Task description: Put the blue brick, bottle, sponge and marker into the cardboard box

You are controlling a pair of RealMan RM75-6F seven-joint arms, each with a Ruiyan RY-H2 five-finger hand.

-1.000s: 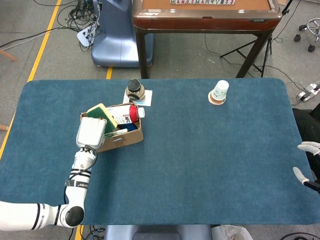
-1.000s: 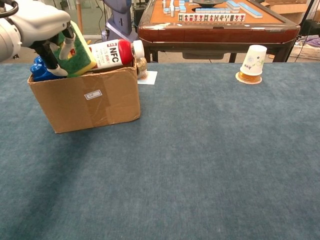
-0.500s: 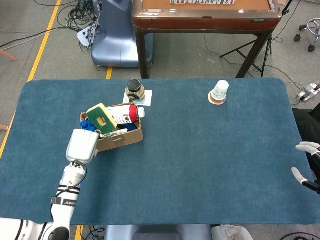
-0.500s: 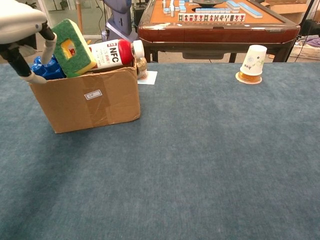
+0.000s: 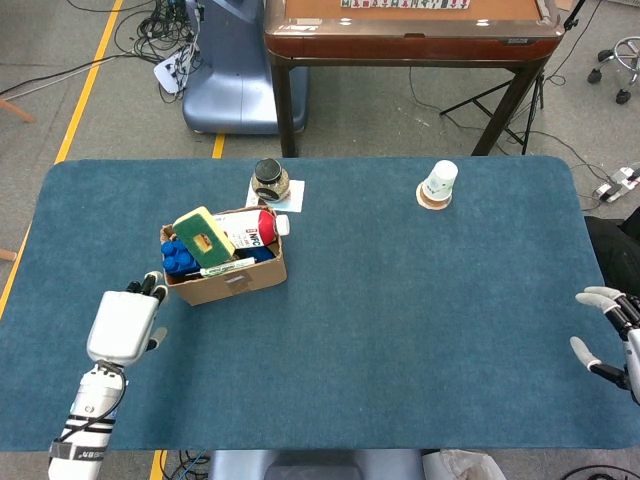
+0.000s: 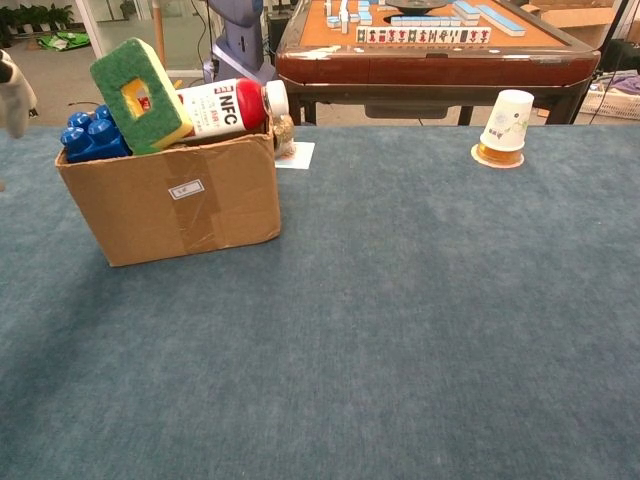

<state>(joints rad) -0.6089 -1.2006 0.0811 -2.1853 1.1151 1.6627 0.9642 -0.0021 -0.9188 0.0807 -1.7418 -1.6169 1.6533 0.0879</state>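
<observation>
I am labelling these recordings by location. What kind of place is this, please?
Probably an indoor robot lab or test room: a mahjong table behind, loose cables on the grey floor, and yellow floor tape.

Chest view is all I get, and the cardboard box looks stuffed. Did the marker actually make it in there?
Observer: Yes. The head view shows the marker lying inside the cardboard box, along its front wall.
Operator: Where are the robot's hands?
Observer: The left hand is over the table, apart from the box near its front-left corner, holding nothing.
Operator: And the other?
Observer: The right hand is at the table's right edge, fingers apart, empty.
</observation>
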